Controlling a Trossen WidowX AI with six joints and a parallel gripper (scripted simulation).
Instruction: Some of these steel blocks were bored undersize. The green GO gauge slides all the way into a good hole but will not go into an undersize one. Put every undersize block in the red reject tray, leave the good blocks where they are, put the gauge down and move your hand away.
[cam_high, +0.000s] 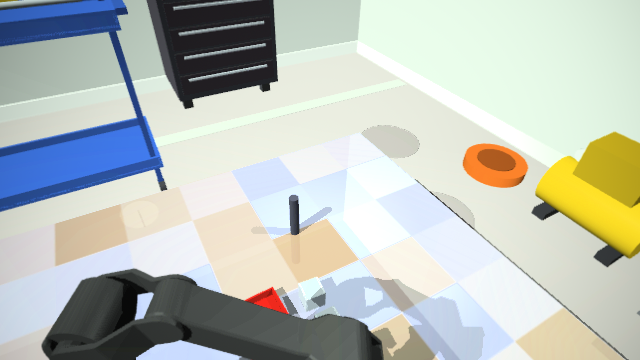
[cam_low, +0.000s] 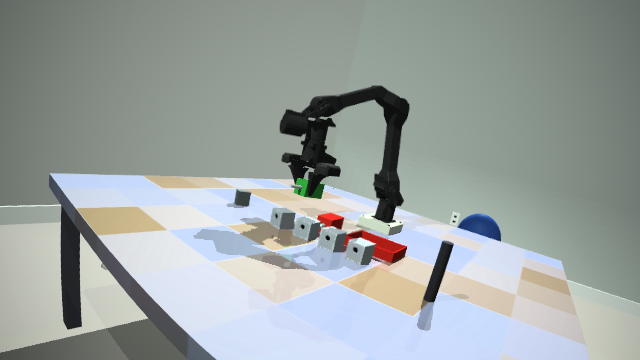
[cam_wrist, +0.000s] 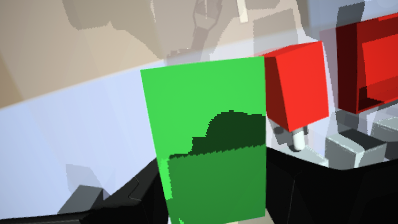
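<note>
My gripper (cam_low: 306, 186) (cam_wrist: 205, 150) is shut on the green gauge (cam_low: 316, 189) (cam_wrist: 205, 95), raised above the table behind the row of blocks; its pale pin points left in the exterior view. Four light steel blocks (cam_low: 286, 218) (cam_low: 310, 229) (cam_low: 336, 240) (cam_low: 364, 252) stand in a row with dark holes showing. A darker grey block (cam_low: 243, 198) stands apart at the left. The red tray (cam_low: 398, 255) (cam_wrist: 347, 70) lies behind the row's right end; its floor is partly hidden. In the top view the arm hides the gripper and most of the row.
A separate red block (cam_low: 330, 220) (cam_wrist: 304, 87) with a pale pin stands between the row and the arm's white base (cam_low: 378, 224). A black upright post (cam_high: 294, 216) (cam_low: 438, 272) stands on the table beyond the tray end of the row.
</note>
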